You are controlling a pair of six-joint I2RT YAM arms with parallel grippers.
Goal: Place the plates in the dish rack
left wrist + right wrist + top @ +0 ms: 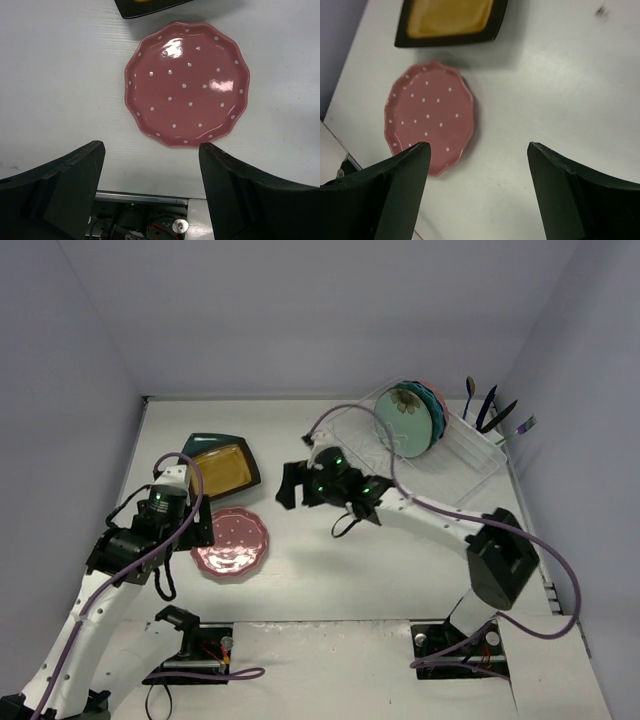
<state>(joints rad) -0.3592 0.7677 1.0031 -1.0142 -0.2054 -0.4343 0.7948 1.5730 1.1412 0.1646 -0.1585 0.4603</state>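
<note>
The pink dotted scalloped plate [230, 543] lies flat on the table; it also shows in the left wrist view [186, 85] and the right wrist view [427, 117]. The mustard-yellow plate [222, 468] rests on the dark teal plate [204, 443] behind it. The mint flower plate [405, 418] and the teal-blue plate [434, 405] stand upright in the clear dish rack [465, 465]. My left gripper [183, 555] [151, 147] is open and empty, above the pink plate's near-left edge. My right gripper [305, 498] [478, 146] is open and empty, above the table to the right of the pink plate.
Dark utensils [490, 410] stand in the rack's far right section. Walls close the table at the back and on both sides. The table's near edge and the left arm's base [150, 225] lie just below the pink plate in the left wrist view.
</note>
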